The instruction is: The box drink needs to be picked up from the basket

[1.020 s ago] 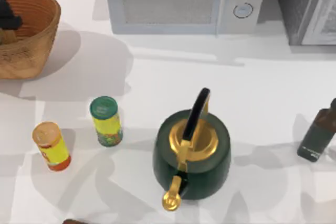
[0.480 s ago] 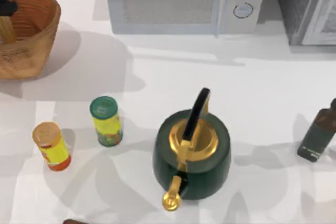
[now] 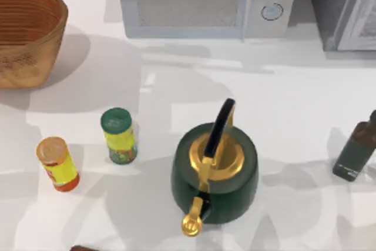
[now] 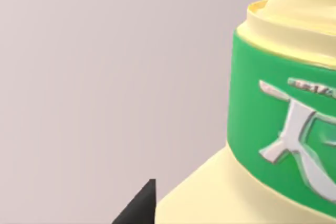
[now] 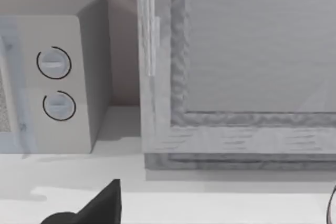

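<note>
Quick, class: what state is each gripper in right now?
Left gripper: shut on the box drink.
Right gripper: cannot be told.

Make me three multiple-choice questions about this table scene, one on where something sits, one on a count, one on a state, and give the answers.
1. Where is the round woven orange-brown wicker basket in the top view?
A. far left corner
B. near right corner
C. table centre

2. How many round yellow cans stand on the table?
A. one
B. two
C. four

3. How does the dark green kettle with the gold lid stand?
A. tipped on its side
B. upside down
C. upright

Answers:
1. A, its rim sits at the far left beside the white microwave.
2. B, the green-lidded can and the orange-lidded can.
3. C, its lid and black handle face up.
</note>
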Robot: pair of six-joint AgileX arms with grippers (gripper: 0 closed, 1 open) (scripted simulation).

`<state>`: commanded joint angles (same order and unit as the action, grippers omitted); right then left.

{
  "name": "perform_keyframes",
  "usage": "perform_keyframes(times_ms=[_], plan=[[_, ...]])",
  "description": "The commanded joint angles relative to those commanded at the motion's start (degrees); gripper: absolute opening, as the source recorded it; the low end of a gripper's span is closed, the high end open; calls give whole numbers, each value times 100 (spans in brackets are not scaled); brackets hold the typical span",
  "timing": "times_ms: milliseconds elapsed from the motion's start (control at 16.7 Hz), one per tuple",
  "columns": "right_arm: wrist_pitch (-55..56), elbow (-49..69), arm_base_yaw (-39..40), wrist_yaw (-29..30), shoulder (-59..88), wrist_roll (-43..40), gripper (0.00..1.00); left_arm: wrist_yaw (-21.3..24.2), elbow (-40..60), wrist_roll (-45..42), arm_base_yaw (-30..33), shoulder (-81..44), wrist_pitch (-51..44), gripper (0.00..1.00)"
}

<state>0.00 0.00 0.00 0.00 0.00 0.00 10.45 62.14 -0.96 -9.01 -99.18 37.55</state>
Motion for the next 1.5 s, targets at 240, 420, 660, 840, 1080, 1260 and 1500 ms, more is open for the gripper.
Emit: perform_keyframes(times_ms=[240, 420, 660, 840, 1080, 1260, 1500], plan=[[0, 0, 0, 0, 0, 0, 100, -8, 217, -1, -6, 322, -532, 0], [0, 0, 0, 0, 0, 0, 100, -8, 217, -1, -6, 325, -535, 0], [0, 0, 0, 0, 0, 0, 100, -41, 31, 2, 7, 493, -629, 0], [0, 0, 0, 0, 0, 0, 100, -130, -517, 23, 74, 1220, -913, 0], [0, 0, 0, 0, 0, 0, 100, -314, -1628, 24, 239, 3044, -1462, 0], [0, 0, 0, 0, 0, 0, 100, -479, -2717, 29, 395, 4939, -1974, 0], [0, 0, 0, 0, 0, 0, 100, -714, -4187, 55, 610, 7463, -2716, 0]])
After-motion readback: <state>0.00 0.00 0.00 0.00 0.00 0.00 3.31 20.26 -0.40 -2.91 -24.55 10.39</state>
